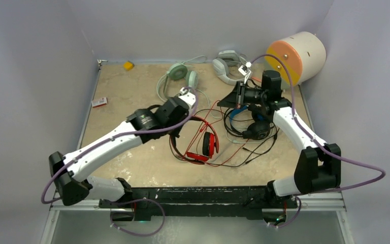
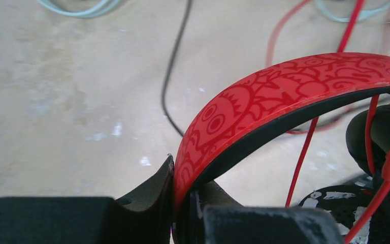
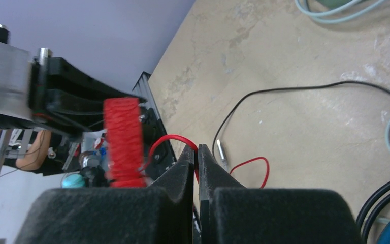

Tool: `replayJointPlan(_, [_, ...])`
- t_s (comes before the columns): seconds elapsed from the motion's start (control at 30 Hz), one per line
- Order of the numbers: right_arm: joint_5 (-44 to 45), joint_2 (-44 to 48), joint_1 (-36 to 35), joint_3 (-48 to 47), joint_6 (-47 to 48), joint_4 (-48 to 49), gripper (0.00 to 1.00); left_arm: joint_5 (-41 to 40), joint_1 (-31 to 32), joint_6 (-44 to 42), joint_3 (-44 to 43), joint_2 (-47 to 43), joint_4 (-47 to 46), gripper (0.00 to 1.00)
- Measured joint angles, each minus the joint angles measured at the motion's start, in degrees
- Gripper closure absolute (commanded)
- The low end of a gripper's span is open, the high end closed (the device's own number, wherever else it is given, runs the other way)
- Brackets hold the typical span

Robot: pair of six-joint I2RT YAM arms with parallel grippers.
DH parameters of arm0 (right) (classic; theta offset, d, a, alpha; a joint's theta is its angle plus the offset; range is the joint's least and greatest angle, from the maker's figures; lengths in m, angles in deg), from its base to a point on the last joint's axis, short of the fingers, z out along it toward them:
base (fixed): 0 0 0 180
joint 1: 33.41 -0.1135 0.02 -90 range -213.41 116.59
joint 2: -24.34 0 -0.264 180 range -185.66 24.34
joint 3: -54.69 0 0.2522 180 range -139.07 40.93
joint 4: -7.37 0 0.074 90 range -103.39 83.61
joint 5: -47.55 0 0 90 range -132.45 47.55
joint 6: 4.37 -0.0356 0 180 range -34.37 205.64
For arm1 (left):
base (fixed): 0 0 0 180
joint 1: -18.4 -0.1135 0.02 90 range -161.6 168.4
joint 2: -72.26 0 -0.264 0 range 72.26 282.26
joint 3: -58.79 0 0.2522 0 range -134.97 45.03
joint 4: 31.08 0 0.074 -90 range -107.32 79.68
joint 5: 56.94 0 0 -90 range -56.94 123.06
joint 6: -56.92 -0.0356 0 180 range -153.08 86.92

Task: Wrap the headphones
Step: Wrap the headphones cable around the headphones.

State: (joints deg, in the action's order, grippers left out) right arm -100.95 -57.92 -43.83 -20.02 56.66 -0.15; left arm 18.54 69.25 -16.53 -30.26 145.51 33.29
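Overhead view: I get soft, even light from above, moderately bright. Table shows only faint shade under arms. Walls carry violet tint, dimmer toward lower corners.

Left wrist view: red headband sharp at centre. Table and cables behind it go soft. Left gripper near-black, little detail.

Right wrist view: red blob smeared, unreadable to me. Red cable at right gripper fairly crisp. Gripper itself underexposed, table bright.

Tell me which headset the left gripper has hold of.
The red-and-black headset: the left gripper pinches its patterned red headband. The mint headset, blue headset and grey-white headset lie elsewhere.
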Motion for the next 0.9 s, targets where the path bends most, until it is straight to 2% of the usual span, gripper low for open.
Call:
replayJointPlan(0.17, [-1.36, 2.14, 0.20, -1.53, 2.78, -8.15, 1.00, -16.85, 5.05, -5.27, 0.20, 5.33, -0.96, 1.00])
replayJointPlan(0.4, [-4.00, 7.72, 0.22, -1.86, 4.37, -15.04, 1.00, -36.37, 8.41, -15.54, 0.96, 7.72, -9.42, 1.00])
replayJointPlan(0.57, [-4.02, 11.19, 0.20, -1.11, 4.61, -18.43, 1.00, -43.78, 8.74, -19.47, 0.96, 10.38, -14.53, 1.00])
replayJointPlan(0.9, [-2.38, 16.09, -2.80, 3.80, 2.51, -18.43, 1.00, -49.42, 9.33, -20.20, 1.14, 10.88, -21.40, 1.00])
